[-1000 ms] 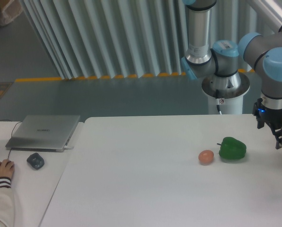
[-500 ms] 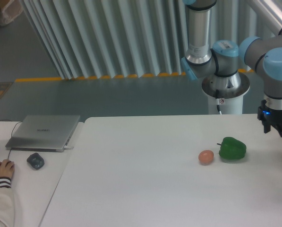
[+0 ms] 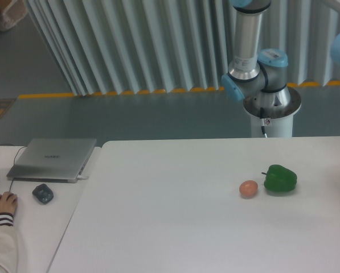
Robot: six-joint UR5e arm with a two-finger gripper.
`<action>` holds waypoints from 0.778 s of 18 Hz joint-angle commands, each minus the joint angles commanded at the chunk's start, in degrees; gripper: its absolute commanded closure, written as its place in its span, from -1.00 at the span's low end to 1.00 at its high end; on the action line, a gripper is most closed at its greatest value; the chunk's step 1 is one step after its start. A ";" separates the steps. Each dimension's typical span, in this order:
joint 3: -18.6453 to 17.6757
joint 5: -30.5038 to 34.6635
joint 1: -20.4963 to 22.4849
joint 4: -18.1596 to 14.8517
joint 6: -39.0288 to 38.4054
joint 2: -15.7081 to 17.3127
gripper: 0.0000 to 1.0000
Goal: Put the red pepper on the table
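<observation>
We cannot find the gripper anywhere in this view; it lies outside the picture, so we cannot tell whether its fingers are spread or pressed together. Of the arm (image 3: 250,51) we see only the upright grey link with its blue-capped joints, rising from the round base (image 3: 271,108) behind the far edge of the table (image 3: 175,227), and a bit of another blue joint at the upper right edge.

We see no red pepper in this view either, so its place, its long axis and the way it points cannot be told.

On the table's right part lies a green pepper (image 3: 280,178), its stem toward the left, with a small tan-orange egg-shaped thing (image 3: 248,188) just beside it on the left.

Left of the table stands a narrower white desk (image 3: 39,222) bearing a closed laptop (image 3: 52,158) and a dark mouse (image 3: 42,193). A person's hand (image 3: 1,203) rests at the desk's left edge.
</observation>
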 joint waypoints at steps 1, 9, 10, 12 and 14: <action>-0.17 0.00 0.09 0.09 0.00 0.00 -1.00; 0.61 0.44 2.46 2.28 0.26 -2.46 -1.00; 1.05 0.44 2.73 2.55 0.61 -3.16 -1.00; 1.58 0.52 3.52 4.38 0.70 -4.30 -1.00; 1.67 0.61 3.70 6.67 0.70 -5.71 -1.00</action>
